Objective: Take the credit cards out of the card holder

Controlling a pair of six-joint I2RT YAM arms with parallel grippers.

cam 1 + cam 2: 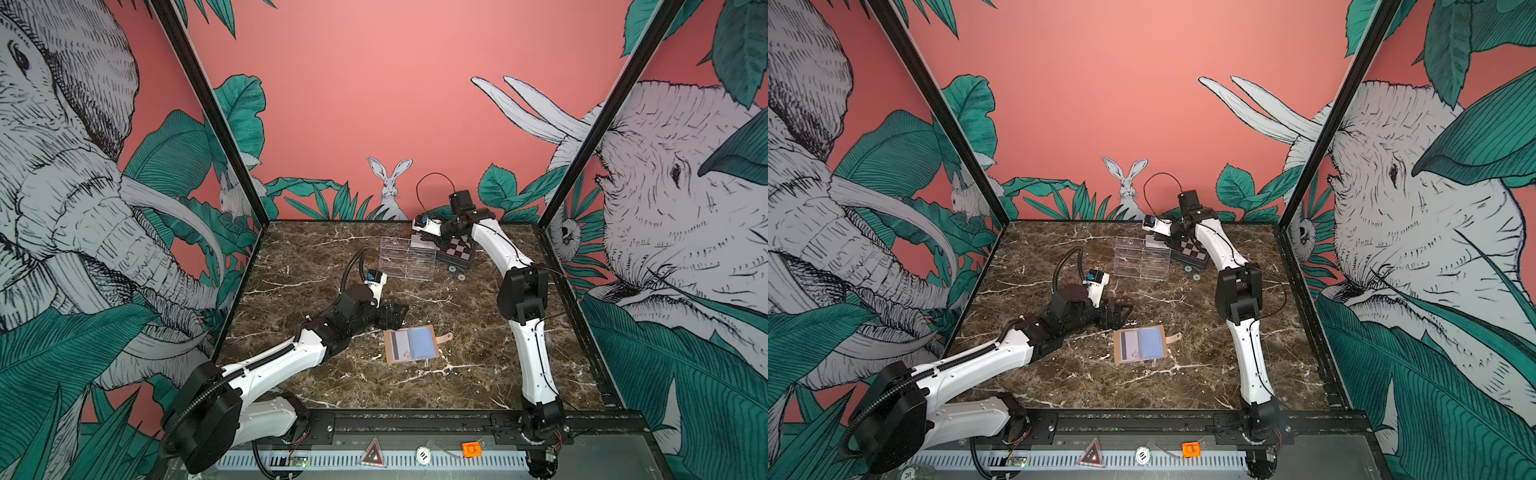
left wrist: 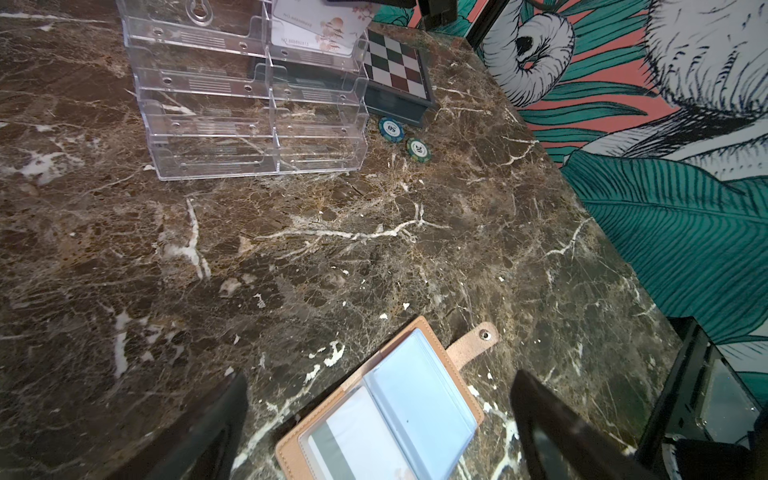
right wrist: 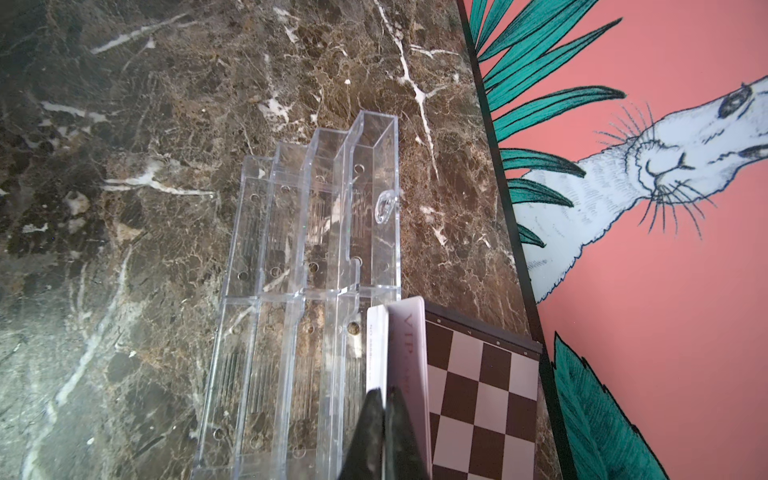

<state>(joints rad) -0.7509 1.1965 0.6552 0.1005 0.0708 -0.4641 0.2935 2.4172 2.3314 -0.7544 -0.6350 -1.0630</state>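
Observation:
The tan card holder (image 1: 432,332) (image 1: 1162,330) lies open on the marble, strap tab to the right. One credit card (image 1: 398,347) (image 2: 353,432) with a dark stripe sits in its left sleeve. The right sleeve looks pale blue. My left gripper (image 1: 395,313) (image 2: 378,376) hovers open just behind the holder, fingers (image 2: 208,424) wide apart on either side of it. At the back, my right gripper (image 1: 424,240) (image 3: 386,392) is shut on a pinkish credit card (image 3: 409,345) over the clear tray's rear compartment. A white credit card (image 3: 376,345) (image 2: 316,29) stands beside it.
The clear acrylic tray (image 1: 407,259) (image 1: 1142,262) (image 3: 316,232) stands at the back middle. A checkered box (image 1: 457,251) (image 3: 478,395) is just to the right of it. Two poker chips (image 2: 391,129) (image 2: 418,149) lie in front of the box. Walls close in on three sides.

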